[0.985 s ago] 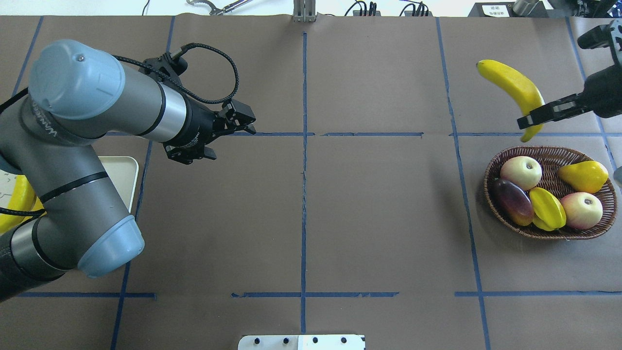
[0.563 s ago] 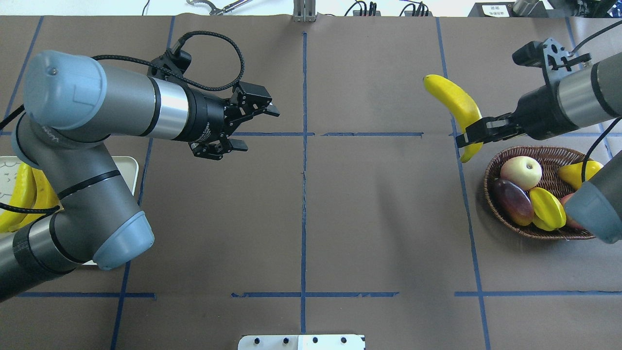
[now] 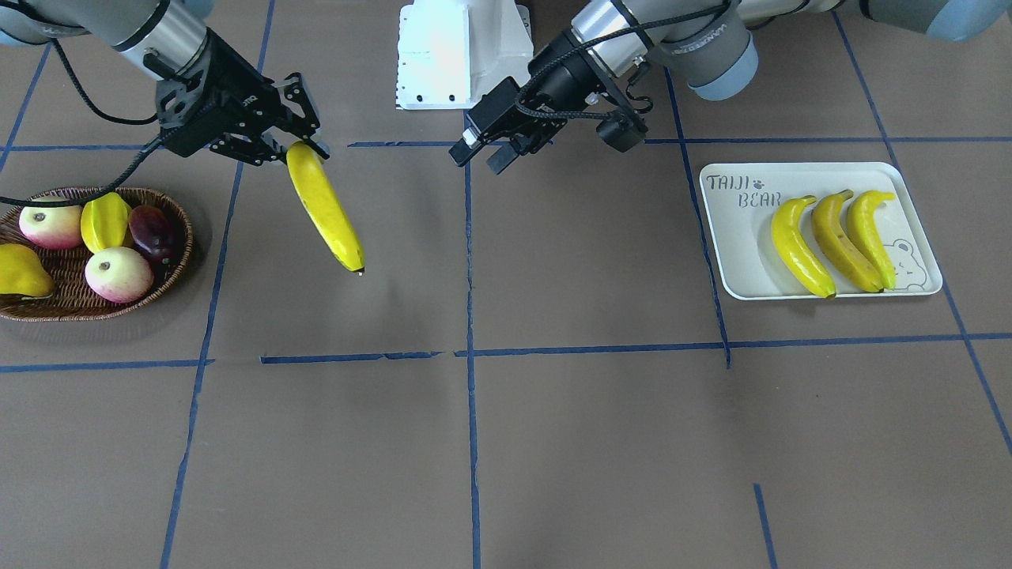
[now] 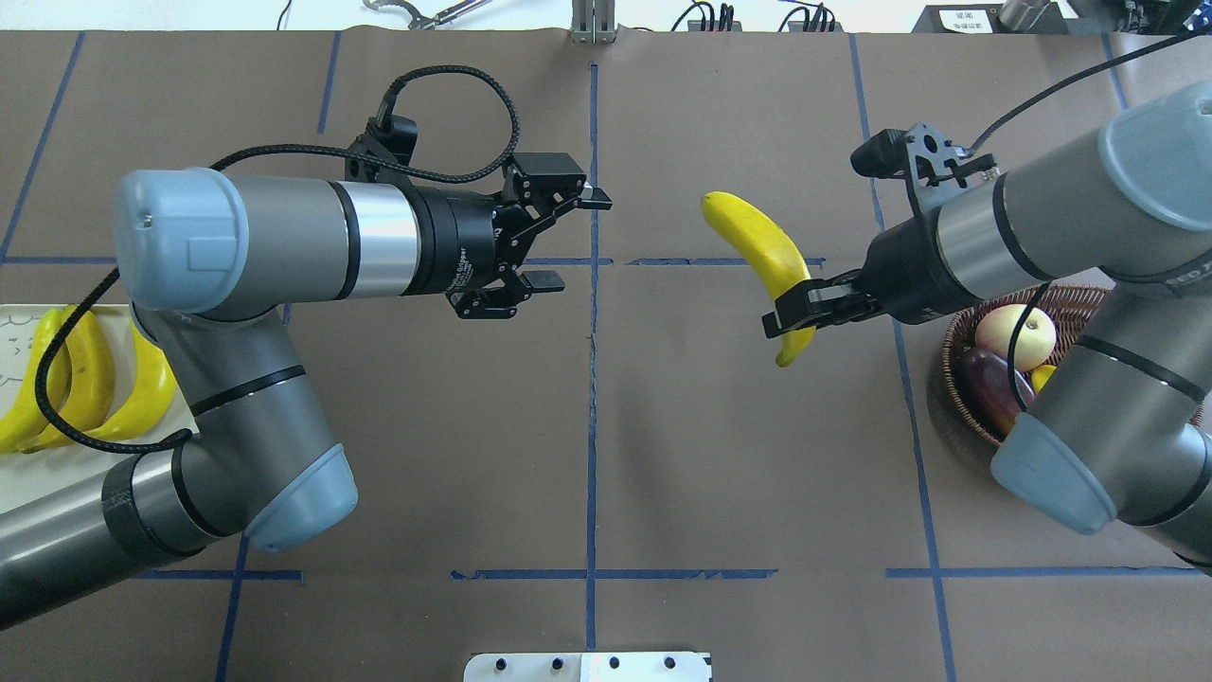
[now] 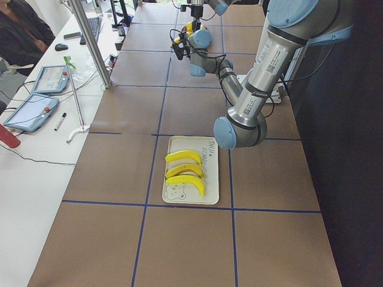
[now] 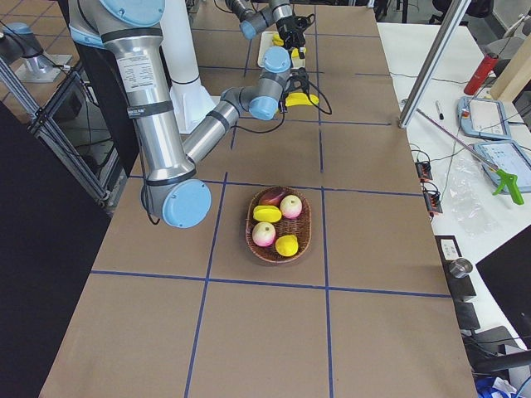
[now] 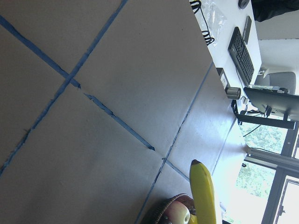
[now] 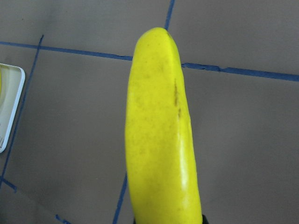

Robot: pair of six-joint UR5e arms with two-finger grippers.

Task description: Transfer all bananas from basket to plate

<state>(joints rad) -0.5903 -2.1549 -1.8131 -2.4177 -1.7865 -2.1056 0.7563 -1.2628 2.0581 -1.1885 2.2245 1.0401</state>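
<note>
My two arms match: brushed-silver tubes, dark grey joint housings and rounded pale-blue end caps. On the left arm (image 4: 284, 248) I see one small screw in the cap (image 4: 175, 237), thin black rings around the grey sections, and white lettering too small to read on the black wrist collar (image 4: 464, 258). A braided black cable (image 4: 450, 69) loops at 12 o'clock from that collar. The left gripper (image 4: 573, 239) and right gripper (image 4: 784, 314) are black linkage types. The right arm (image 4: 1032, 223) carries a black camera bracket (image 4: 914, 156) at its wrist's 12 o'clock.
</note>
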